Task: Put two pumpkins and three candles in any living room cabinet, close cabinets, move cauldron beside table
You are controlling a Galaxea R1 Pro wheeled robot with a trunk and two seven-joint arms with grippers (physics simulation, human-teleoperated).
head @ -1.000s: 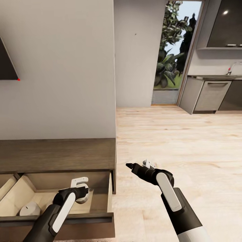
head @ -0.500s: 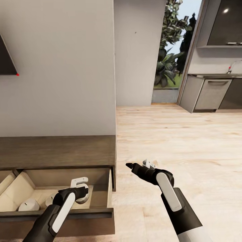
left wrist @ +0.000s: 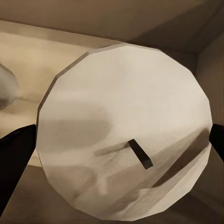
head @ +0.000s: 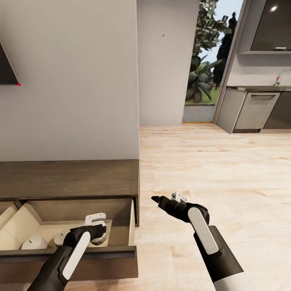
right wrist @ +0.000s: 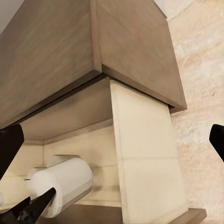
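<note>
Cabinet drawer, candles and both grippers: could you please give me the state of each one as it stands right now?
cabinet drawer: pulled open.
left gripper: over the open drawer, shut on a candle, fingers at its two sides.
two other candles: lying on the drawer floor.
right gripper: over bare floor beside the cabinet, open, holding nothing.

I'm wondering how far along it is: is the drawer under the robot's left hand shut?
No. In the head view the drawer stands pulled out from the cabinet, with candles lying in its pale interior.
</note>
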